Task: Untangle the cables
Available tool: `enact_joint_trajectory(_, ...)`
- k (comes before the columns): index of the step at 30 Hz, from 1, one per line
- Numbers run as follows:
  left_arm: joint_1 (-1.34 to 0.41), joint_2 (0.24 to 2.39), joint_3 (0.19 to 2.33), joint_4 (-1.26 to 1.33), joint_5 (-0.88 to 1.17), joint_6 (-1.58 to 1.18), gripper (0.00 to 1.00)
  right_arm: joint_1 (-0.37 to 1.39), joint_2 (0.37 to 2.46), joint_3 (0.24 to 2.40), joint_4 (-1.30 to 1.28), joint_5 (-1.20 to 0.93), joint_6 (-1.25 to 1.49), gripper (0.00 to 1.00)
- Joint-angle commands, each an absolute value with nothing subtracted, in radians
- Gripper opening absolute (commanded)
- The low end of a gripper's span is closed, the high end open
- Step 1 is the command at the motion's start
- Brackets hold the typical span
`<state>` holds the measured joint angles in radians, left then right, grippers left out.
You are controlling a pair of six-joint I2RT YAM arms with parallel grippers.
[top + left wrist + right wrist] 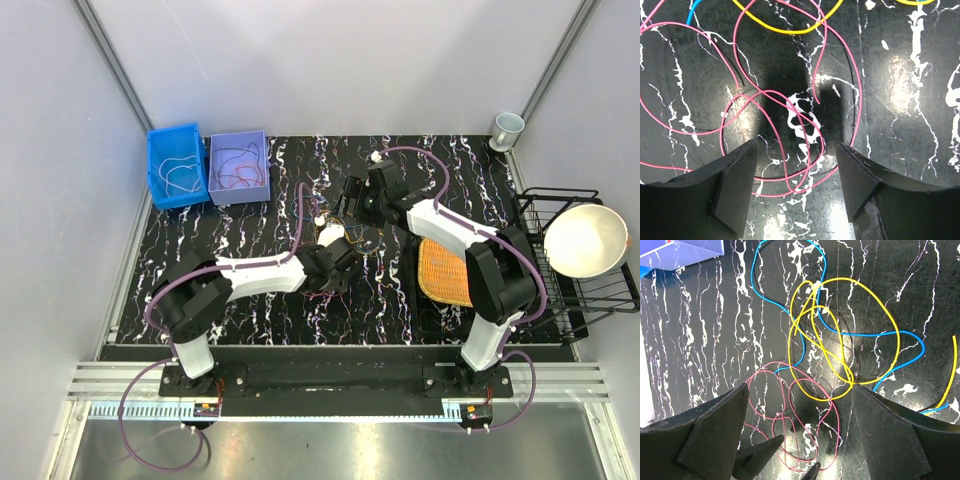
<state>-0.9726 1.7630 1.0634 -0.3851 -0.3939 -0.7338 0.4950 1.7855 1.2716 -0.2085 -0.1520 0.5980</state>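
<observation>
Left wrist shows left gripper (797, 150) spread astride pink cable (765, 91) loops.

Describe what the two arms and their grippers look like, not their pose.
The left arm and right arm have white links between bulky black joints, with a purple hose looping from each base. The left gripper and right gripper each carry two matte black, wedge-shaped fingers.

Bright, sharp; glare on tabletop (900, 80)
</observation>
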Motion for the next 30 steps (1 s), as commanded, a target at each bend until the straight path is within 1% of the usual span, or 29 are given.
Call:
enact_joint_trajectory(1,-0.985,1.773,1.108,-0.371,-0.413,-0.741,0.67,0.489,1.798,1.312,-0.199,-0.173,0.607,0.89)
enact_joint_trajectory(7,-0.992,1.776,1.115,-0.374,-0.399,-0.746,0.67,0.488,1.793,1.308,-0.201,-0.170,0.606,0.89)
enact_joint_trajectory(10,-0.996,1.772,1.117,-0.368,-0.391,-0.747,0.72,0.488,1.790,1.307,-0.201,-0.167,0.606,0.89)
enact_joint_trajectory(11,-0.997,1.775,1.117,-0.364,-0.388,-0.744,0.78,0.486,1.792,1.308,-0.199,-0.166,0.607,0.89)
enact_joint_trajectory(15,-0.999,1.792,1.129,-0.345,-0.377,-0.753,0.84,0.488,1.790,1.305,-0.201,-0.163,0.609,0.89)
enact_joint_trajectory(21,-0.999,1.832,1.170,-0.330,-0.399,-0.762,0.83,0.477,1.764,1.281,-0.201,-0.111,0.626,0.89)
enact_joint_trajectory(30,-0.999,1.916,1.272,-0.402,-0.485,-0.790,0.75,0.466,1.764,1.275,-0.199,-0.121,0.637,0.90)
